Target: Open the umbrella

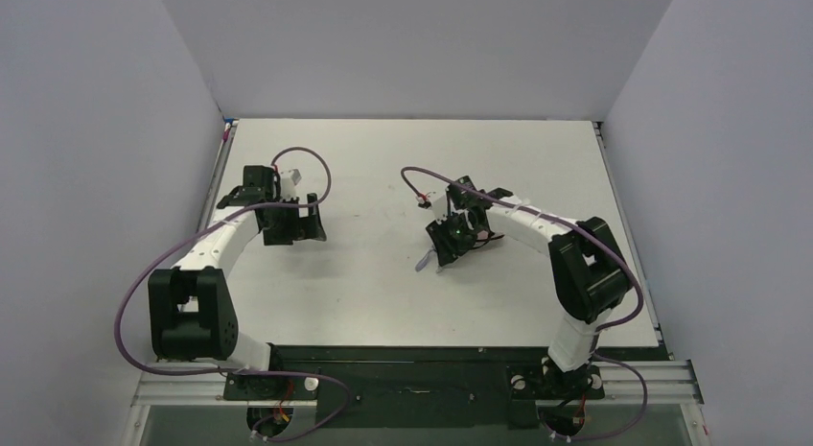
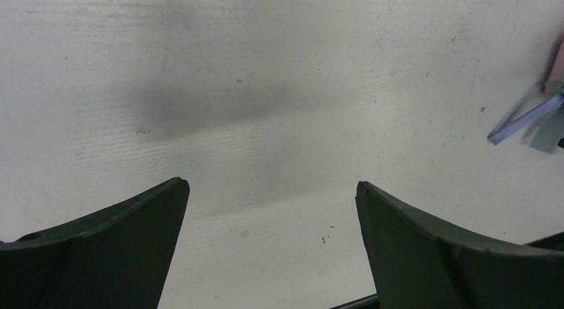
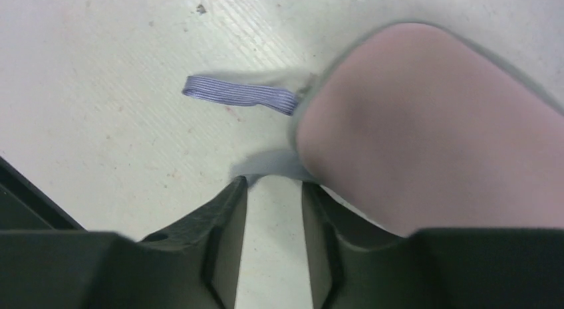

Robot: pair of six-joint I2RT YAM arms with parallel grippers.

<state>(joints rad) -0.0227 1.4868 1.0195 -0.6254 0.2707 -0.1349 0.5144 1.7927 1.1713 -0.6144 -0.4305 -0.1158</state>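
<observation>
right claw (image 3: 274,189): I see my jaws parted by a narrow gap, bare counter showing between them; nothing clamped that I can make out. Right finger (image 3: 326,236) sits just beside the pale rounded body, contact unclear.
left claw (image 2: 273,189): spread wide, nothing between the fingers, only counter under it. In the top view it hangs over the left part of the counter (image 1: 383,273).
umbrella (image 3: 432,123): pale pinkish-lavender rounded mass filling the right of my right wrist view, blurred, lying on the counter right at the right claw's tips. In the top view it is mostly hidden under the right claw, middle-right of the counter.
strap (image 3: 239,94): lavender ribbed band, flat on the counter, reaching left from the rounded body's edge. Its tip also shows at the far right edge of my left wrist view.
arms: the left claw well apart from the umbrella; right arm bent in over it.
open or folded: folded.
</observation>
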